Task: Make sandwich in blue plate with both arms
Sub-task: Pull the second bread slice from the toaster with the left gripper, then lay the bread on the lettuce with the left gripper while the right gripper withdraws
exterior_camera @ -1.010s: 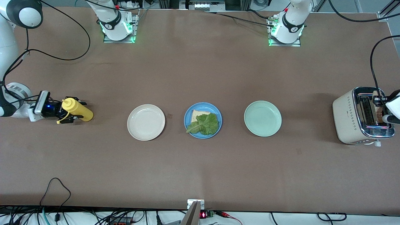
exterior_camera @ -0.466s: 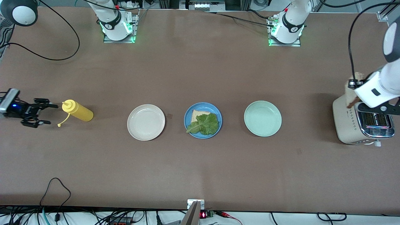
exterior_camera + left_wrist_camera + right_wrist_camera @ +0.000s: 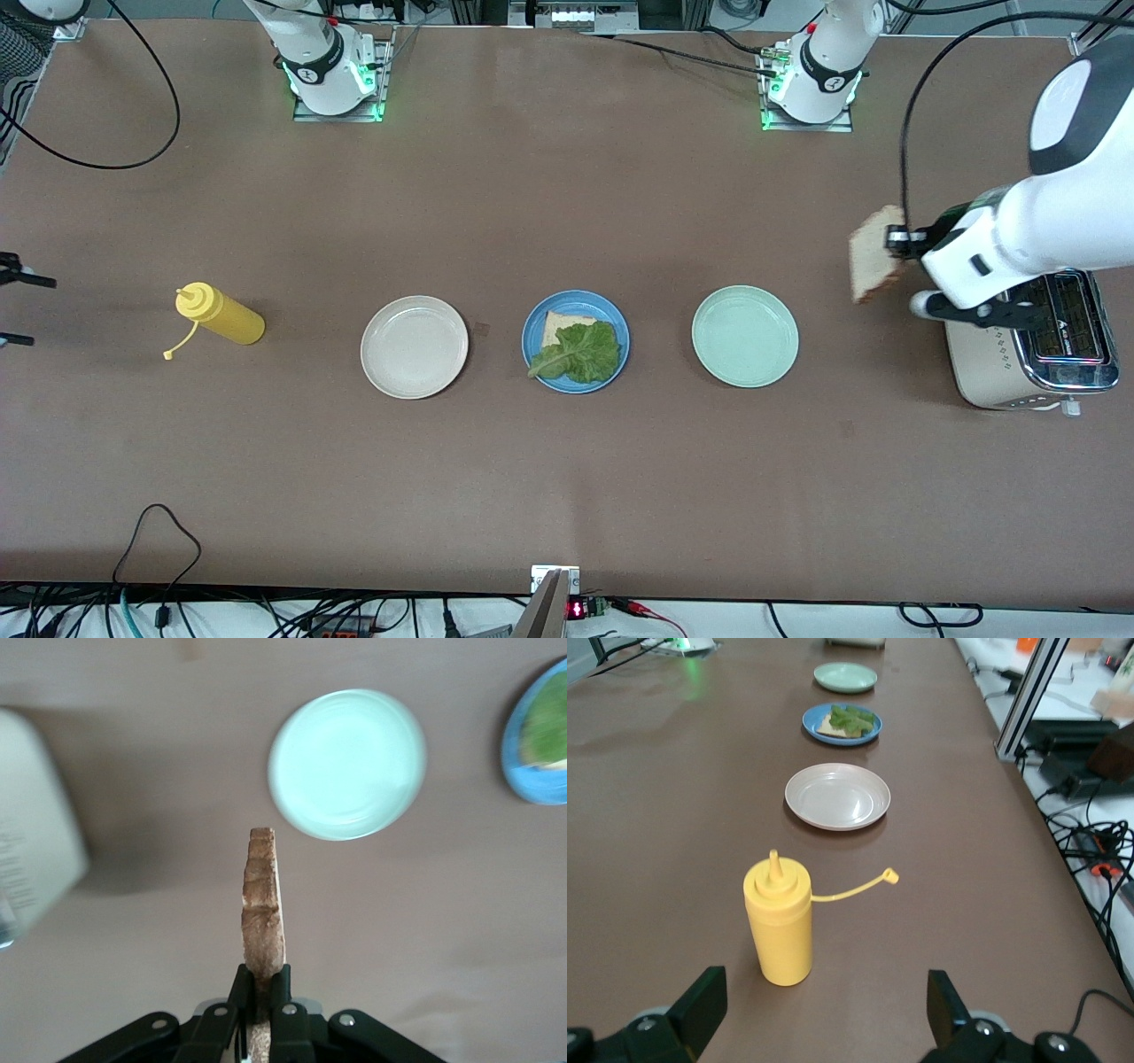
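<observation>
The blue plate (image 3: 530, 337) lies mid-table with one bread slice (image 3: 560, 322) on it and a green lettuce leaf (image 3: 580, 353) on that slice. My left gripper (image 3: 895, 240) is shut on a second toasted slice (image 3: 873, 253), held on edge in the air between the toaster (image 3: 1028, 354) and the mint-green plate (image 3: 744, 335). The left wrist view shows the jaws (image 3: 263, 979) clamping the slice (image 3: 264, 904). My right gripper (image 3: 13, 310) is open and empty at the right arm's end of the table, a short way from the yellow bottle (image 3: 217, 315).
A cream-white plate (image 3: 414, 346) lies between the yellow bottle and the blue plate. In the right wrist view the bottle (image 3: 778, 921) stands upright ahead of the open gripper (image 3: 824, 997), its cap hanging on a strap. Cables run along the table's edges.
My left gripper has lifted the toasted slice out of the toaster and carried it toward the mint-green plate. My right gripper has let go of the yellow bottle and drawn back from it.
</observation>
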Available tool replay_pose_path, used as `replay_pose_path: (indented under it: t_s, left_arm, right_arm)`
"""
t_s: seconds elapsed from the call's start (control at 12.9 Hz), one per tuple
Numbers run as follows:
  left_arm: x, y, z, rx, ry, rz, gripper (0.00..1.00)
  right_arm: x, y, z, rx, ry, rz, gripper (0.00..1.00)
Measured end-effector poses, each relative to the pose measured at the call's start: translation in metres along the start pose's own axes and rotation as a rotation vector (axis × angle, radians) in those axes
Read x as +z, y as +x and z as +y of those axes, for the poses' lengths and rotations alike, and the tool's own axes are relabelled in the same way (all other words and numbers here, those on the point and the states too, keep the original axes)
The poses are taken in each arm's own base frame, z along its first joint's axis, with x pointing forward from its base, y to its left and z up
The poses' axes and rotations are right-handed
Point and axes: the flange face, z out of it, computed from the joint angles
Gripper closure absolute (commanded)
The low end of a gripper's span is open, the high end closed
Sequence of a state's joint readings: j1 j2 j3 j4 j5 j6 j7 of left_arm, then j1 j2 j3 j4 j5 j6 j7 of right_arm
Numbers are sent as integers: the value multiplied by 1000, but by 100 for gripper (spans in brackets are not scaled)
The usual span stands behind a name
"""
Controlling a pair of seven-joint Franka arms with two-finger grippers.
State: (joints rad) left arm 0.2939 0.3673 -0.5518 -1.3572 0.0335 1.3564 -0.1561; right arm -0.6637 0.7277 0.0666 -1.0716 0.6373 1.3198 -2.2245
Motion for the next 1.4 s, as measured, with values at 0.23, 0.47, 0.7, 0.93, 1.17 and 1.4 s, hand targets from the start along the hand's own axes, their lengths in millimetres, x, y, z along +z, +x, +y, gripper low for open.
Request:
replay_pose_path:
  t_s: [0.23,0.47,0.7,0.93,1.17,1.4]
  left_arm:
    - [34,32,56,25,-188,-6,99]
    - [71,72,102,39,-376,38,99]
    - [110,105,148,15,-538,110,99]
    - [156,129,186,-12,-664,164,100]
    - [193,141,202,57,-768,187,100]
    - [227,146,204,146,-838,187,100]
  right_arm:
    - [-10,102,24,139,20,-207,0]
    - [8,211,38,277,2,-400,0]
    - [50,309,31,442,-17,-561,0]
    - [95,363,17,615,-72,-667,0]
    - [136,385,5,808,-122,-727,0]
    - [163,389,3,971,-206,-782,0]
